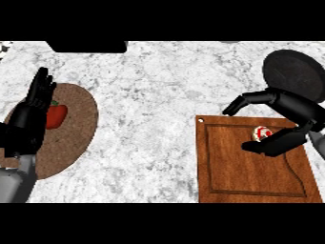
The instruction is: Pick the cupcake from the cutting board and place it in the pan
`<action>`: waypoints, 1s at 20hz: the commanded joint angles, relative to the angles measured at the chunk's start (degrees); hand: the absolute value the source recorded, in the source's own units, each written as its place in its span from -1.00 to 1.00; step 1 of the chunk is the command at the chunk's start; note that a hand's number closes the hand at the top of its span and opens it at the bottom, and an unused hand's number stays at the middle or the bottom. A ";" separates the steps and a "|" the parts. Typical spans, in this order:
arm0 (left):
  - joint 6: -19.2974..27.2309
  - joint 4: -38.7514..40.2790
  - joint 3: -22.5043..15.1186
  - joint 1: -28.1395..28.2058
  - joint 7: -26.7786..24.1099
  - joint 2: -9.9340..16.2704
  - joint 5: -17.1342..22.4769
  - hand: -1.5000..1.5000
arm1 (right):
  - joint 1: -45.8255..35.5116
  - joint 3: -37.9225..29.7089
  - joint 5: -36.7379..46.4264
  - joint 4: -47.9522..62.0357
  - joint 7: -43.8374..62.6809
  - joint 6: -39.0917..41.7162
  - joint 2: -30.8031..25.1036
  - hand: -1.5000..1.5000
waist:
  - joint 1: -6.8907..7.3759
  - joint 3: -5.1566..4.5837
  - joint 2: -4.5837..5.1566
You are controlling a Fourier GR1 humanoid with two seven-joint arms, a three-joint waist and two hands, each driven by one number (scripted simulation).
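One frosted cupcake (pixel 262 133) on grained rectangular wooden cutting board (pixel 242 176).

Even, bright light w/ no glare; counter (pixel 157 95) sharp throughout, barely any cast shadows.

Cupcake (pixel 262 133) on cutting board (pixel 253 164); dark pan (pixel 296 75) beyond.
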 commanded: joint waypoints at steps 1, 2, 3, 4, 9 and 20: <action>-1.80 2.23 -0.06 0.21 0.97 -0.68 1.72 0.00 | -2.33 -6.08 4.07 2.01 -15.91 7.27 -10.71 -1.00 | -1.17 0.06 -0.52; -1.83 2.18 -0.57 0.75 0.60 -1.68 1.96 0.00 | -2.53 -6.76 6.22 3.84 -20.11 7.59 -11.71 -1.00 | -0.52 0.06 -0.47; -1.90 1.74 -1.29 -0.40 1.08 -1.75 1.37 0.00 | -4.46 -8.37 6.74 6.75 -22.72 9.50 -13.83 -1.00 | 0.05 0.07 -0.34; -2.23 2.99 -0.42 -2.21 1.78 -1.20 1.63 0.00 | -6.61 -8.75 7.96 7.42 -24.42 11.65 -15.88 -1.00 | 0.09 -0.01 -0.34; -2.81 4.05 -0.95 -3.03 1.84 -2.01 1.26 0.00 | -11.69 -5.10 17.51 7.32 -29.67 15.34 -23.61 -1.00 | 0.83 -0.14 -0.64; -4.25 7.59 0.75 -5.31 0.95 -3.08 0.83 0.00 | -26.49 1.57 25.53 7.13 -21.69 14.59 -16.71 -1.00 | 1.40 -0.27 -0.70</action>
